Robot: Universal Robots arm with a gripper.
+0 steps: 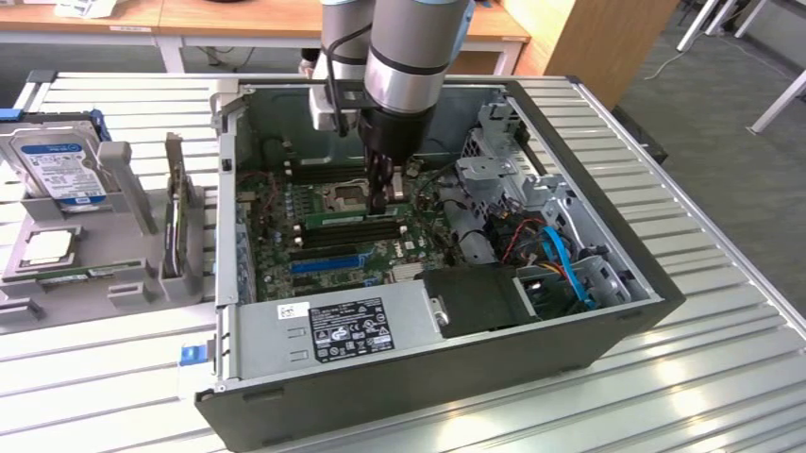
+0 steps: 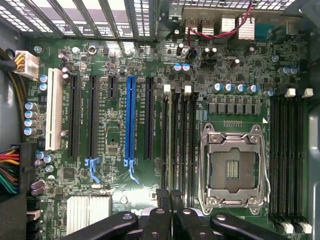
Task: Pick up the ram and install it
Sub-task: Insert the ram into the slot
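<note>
Inside the open computer case (image 1: 617, 283), the ram (image 1: 340, 218) is a thin green stick standing on edge along a memory slot, beside the CPU socket (image 1: 346, 195). My gripper (image 1: 384, 200) reaches straight down onto the stick's end at the exterior view's right. In the wrist view the ram (image 2: 171, 140) appears edge-on among the black memory slots (image 2: 192, 140), and my gripper (image 2: 168, 197) has its black fingers almost together astride the stick's top edge. White slot latches (image 2: 167, 89) sit at the far end. I cannot see how deep the stick sits.
A grey power supply (image 1: 346, 326) fills the case's near side. A metal drive cage (image 1: 504, 179) and blue cables (image 1: 561, 260) crowd the exterior view's right. Outside the case, a grey holder (image 1: 75, 264) carries a hard drive (image 1: 57, 165) and a dark expansion card (image 1: 183, 217).
</note>
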